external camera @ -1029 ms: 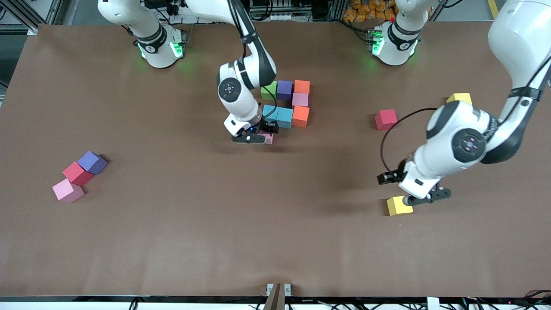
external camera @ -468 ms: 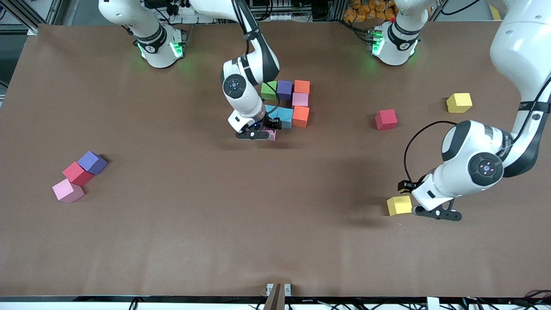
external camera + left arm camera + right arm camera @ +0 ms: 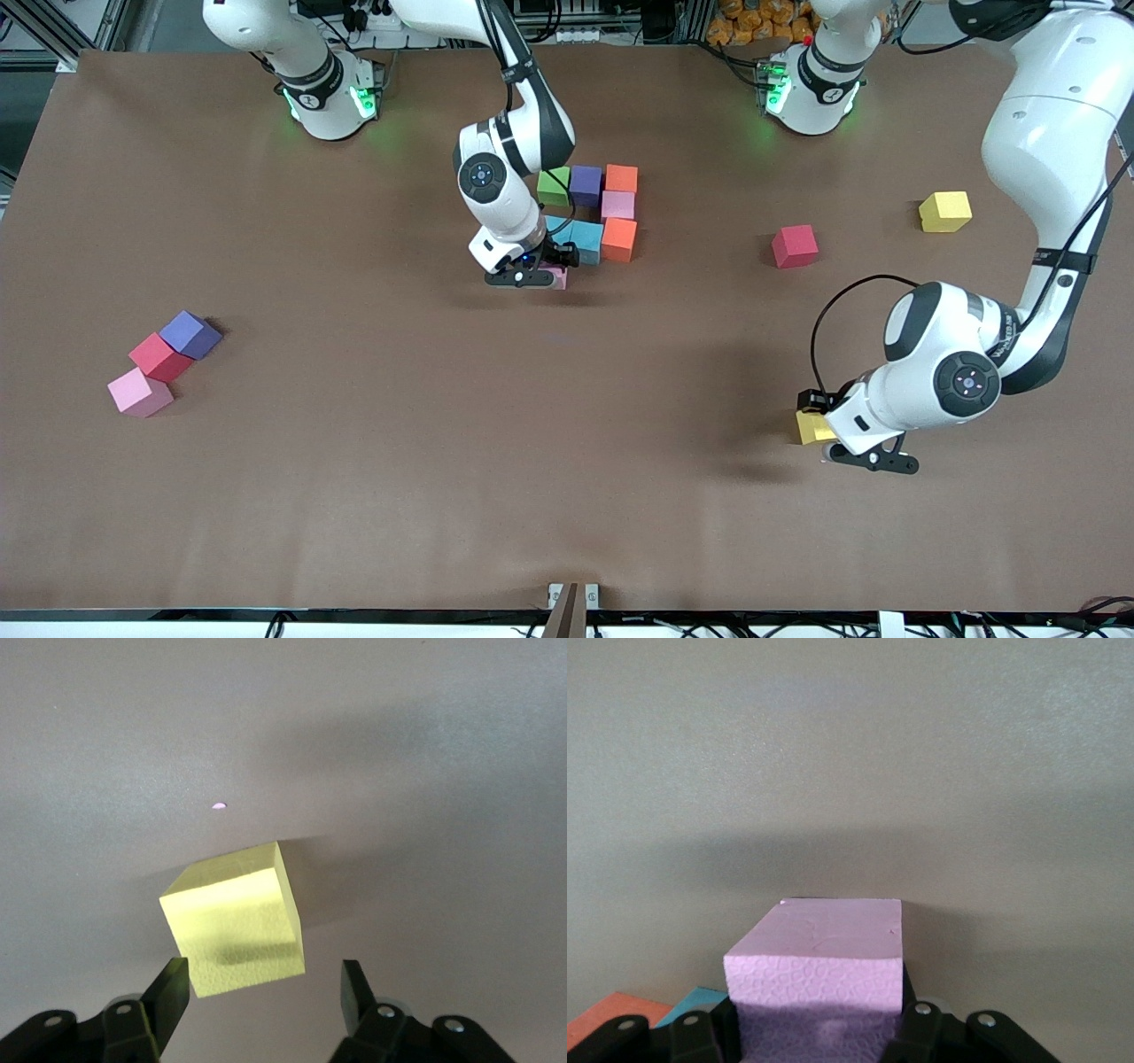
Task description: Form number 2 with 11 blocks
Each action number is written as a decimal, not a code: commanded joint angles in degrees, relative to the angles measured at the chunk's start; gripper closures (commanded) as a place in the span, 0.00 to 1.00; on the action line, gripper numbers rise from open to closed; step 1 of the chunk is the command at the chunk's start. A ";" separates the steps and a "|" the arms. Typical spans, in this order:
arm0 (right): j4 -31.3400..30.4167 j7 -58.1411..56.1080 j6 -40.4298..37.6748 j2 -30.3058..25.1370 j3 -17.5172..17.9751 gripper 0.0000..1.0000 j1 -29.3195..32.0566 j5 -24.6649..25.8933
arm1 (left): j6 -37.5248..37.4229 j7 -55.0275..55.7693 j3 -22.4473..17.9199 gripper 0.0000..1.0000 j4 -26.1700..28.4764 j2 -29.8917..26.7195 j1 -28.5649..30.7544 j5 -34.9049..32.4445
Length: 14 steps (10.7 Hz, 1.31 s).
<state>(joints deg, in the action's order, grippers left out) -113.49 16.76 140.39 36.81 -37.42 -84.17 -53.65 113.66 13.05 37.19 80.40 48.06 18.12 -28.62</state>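
Blocks placed: seven sit in a touching cluster on the worktop [image 3: 354, 496] — green block [image 3: 553, 186], purple block [image 3: 585, 184] and orange block [image 3: 621, 178] in a row; a pink block [image 3: 617, 206] nearer the front camera than that orange one; then two light blue blocks [image 3: 586, 241] and a second orange block [image 3: 619, 239].
Block in hand: a pink cube [image 3: 819, 970] sits between the shut fingers of the right tool [image 3: 540, 276], low at the cluster's edge, just nearer the camera than the light blue pair.
Progress: by my judgement, this is the eighth of eleven; three remain.
Loose stock: a yellow cube [image 3: 237, 921], well away from the cluster toward the left arm's end.
Left tool [image 3: 264, 992]: angled low over that yellow cube, fingers parted, not yet gripping.
Right arm pose: bent steeply down over the cluster.
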 commanded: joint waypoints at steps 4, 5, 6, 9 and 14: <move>-0.77 3.71 -0.03 0.46 -0.63 0.00 -1.00 -1.19 | -7.74 -4.52 -2.73 0.23 -8.67 0.98 -4.92 0.94; -0.60 4.51 -0.03 0.46 -0.55 0.00 -1.00 -1.19 | -8.97 -4.00 -4.22 0.22 -9.72 0.81 -6.50 1.20; -0.25 5.73 -0.03 0.46 -0.63 0.00 -0.91 -1.19 | -8.81 -3.82 -5.36 0.22 -9.74 0.81 -6.60 3.20; 0.81 8.91 -0.30 0.11 -0.63 0.00 -0.47 -1.19 | -6.63 -2.94 -7.04 0.23 -9.74 1.07 -6.95 4.54; 0.98 2.76 -3.54 -2.00 -4.57 0.00 1.38 -0.05 | -3.89 2.42 -9.68 0.31 -9.12 1.69 -6.60 10.87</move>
<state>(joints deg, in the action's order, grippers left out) -112.58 21.37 138.86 36.40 -40.50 -83.52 -53.78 109.58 14.19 28.27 72.35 49.29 12.11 -19.19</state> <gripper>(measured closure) 0.000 0.339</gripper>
